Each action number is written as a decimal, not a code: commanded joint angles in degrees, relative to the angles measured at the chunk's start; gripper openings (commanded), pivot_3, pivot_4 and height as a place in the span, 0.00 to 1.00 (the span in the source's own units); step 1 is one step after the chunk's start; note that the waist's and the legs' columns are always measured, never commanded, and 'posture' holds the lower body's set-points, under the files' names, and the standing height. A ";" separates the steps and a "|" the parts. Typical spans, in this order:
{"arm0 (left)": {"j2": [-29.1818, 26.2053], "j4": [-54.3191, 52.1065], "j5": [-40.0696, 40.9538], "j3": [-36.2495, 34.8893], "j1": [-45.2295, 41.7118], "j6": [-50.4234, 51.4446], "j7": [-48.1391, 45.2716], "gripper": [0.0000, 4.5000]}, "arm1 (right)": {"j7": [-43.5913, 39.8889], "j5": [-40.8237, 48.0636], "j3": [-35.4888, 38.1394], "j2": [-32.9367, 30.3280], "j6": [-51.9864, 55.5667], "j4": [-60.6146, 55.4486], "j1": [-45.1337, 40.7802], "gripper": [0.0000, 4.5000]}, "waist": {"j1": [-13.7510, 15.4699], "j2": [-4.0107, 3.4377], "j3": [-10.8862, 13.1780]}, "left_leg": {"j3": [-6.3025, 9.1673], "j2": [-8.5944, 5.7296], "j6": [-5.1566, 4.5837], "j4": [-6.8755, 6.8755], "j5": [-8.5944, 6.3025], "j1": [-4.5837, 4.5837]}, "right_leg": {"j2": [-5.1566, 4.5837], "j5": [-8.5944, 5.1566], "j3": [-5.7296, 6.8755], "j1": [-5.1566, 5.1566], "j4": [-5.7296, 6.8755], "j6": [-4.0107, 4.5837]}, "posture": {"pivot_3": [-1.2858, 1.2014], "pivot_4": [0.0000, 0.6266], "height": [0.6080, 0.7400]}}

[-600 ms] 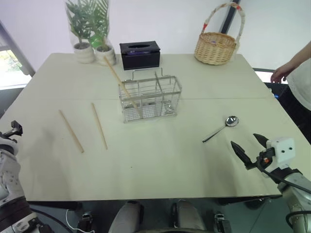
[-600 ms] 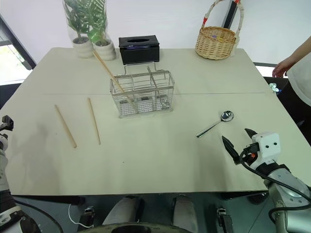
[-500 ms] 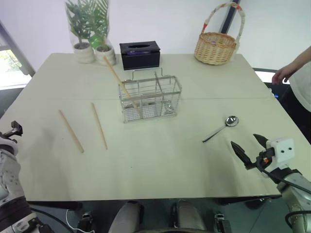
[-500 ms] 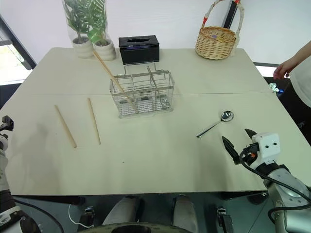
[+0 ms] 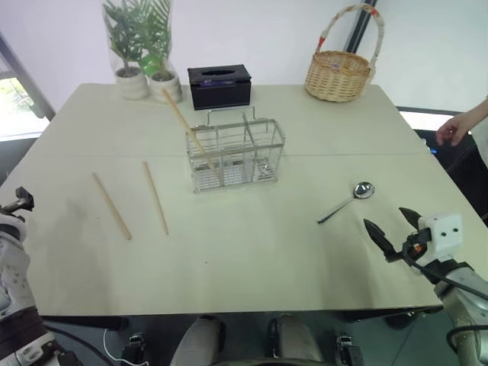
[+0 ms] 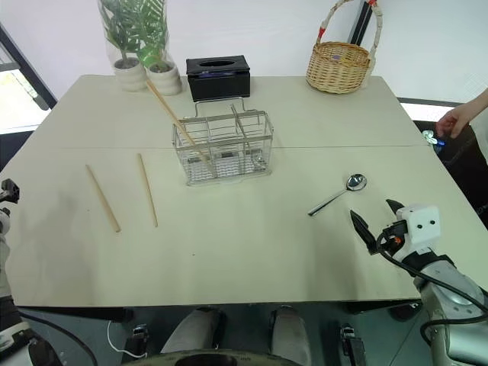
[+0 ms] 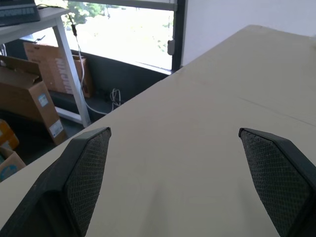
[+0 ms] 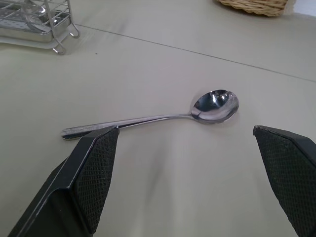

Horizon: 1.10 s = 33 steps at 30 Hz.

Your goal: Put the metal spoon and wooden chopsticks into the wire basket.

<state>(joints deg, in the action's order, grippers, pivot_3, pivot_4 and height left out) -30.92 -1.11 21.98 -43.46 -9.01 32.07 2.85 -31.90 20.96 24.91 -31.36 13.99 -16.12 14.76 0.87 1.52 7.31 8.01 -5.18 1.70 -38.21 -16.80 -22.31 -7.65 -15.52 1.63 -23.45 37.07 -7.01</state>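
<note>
The right gripper (image 6: 374,221) hovers released near the metal spoon (image 6: 336,194) lying on the table (image 6: 252,244), two wooden chopsticks (image 6: 124,195) left of the wire basket (image 6: 223,147), the left gripper (image 7: 175,163) released too.

Stuff that's cut off or hard to make out

The person's hand (image 5: 456,130) pokes in at the right edge of the head view, arm cropped off. In the right wrist view the wire basket (image 8: 34,22) is chopped by the frame, just a corner and foot showing, and the wicker basket (image 8: 256,6) is only a sliver of its base. One chopstick (image 5: 191,137) leans into the wire basket, its lower end lost behind the wires. The plants (image 5: 141,34) lose their tops at the frame edge.
</note>
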 commanded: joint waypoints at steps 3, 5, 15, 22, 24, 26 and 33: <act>-1.84 -7.63 5.12 3.13 -0.30 2.59 -7.89 0.97 | -3.00 -0.46 1.12 -5.25 -1.81 2.49 -4.85 1.00 | 0.04 -0.01 0.02 | -0.01 -0.01 0.00 -0.02 0.00 -0.03 | -0.02 0.00 0.01 0.01 -0.01 0.00 | 0.52 0.24 0.32; -2.20 -9.70 7.48 4.41 0.26 4.61 -11.12 0.97 | -3.36 -0.58 0.77 -6.72 -1.07 2.90 -6.85 1.00 | 0.02 -0.01 0.02 | -0.02 -0.01 0.00 -0.02 0.00 -0.03 | -0.03 0.00 0.01 0.01 -0.01 0.01 | 0.52 0.24 0.32; -12.20 -25.60 24.48 12.01 4.54 15.24 -34.66 0.97 | 11.23 -0.86 -6.76 -4.45 24.73 -8.81 -18.39 1.00 | -0.15 -0.10 0.08 | -0.04 0.04 -0.14 0.03 0.08 -0.15 | -0.05 -0.17 -0.01 -0.17 0.02 0.35 | 0.52 0.24 0.32; -15.26 -29.77 27.66 16.07 3.89 15.98 -39.06 0.97 | 26.73 0.77 -10.45 8.46 54.68 -21.55 -26.70 1.00 | 0.10 -0.24 0.15 | 0.03 0.04 -0.18 0.11 0.10 -0.13 | -0.01 -0.24 0.01 -0.18 0.02 0.49 | 0.52 0.24 0.32; -15.19 -29.79 28.09 16.41 3.47 16.13 -38.82 0.97 | 25.95 0.20 -12.49 7.19 55.64 -22.79 -27.51 1.00 | 0.07 -0.25 0.16 | 0.03 0.01 -0.19 0.11 0.11 -0.14 | -0.01 -0.24 0.02 -0.20 0.00 0.49 | 0.52 0.24 0.32; -15.29 -29.55 28.02 16.98 3.25 15.90 -38.87 0.97 | 20.38 -2.43 -16.60 0.68 47.10 -22.78 -27.45 1.00 | 0.01 -0.30 0.19 | 0.02 -0.05 -0.20 0.11 0.11 -0.12 | -0.02 -0.24 0.03 -0.33 -0.08 0.48 | 0.52 0.24 0.32; -14.95 -31.32 29.79 19.24 2.55 16.53 -39.02 0.97 | -7.57 -10.19 -22.69 -21.61 9.29 -1.42 -34.91 1.00 | -0.46 -0.22 0.33 | -0.20 -0.05 -0.31 0.11 0.06 -0.01 | -0.03 -0.24 0.11 0.01 -0.19 0.36 | 0.52 0.24 0.32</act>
<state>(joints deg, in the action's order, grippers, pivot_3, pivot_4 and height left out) -45.64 -30.13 50.11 -23.97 -5.60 48.56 -36.03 -32.80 13.44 3.37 -50.63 33.62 -21.74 -17.88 0.41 1.30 7.64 7.77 -5.18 1.39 -38.11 -16.75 -22.28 -7.69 -15.75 1.74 -23.40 36.89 -6.66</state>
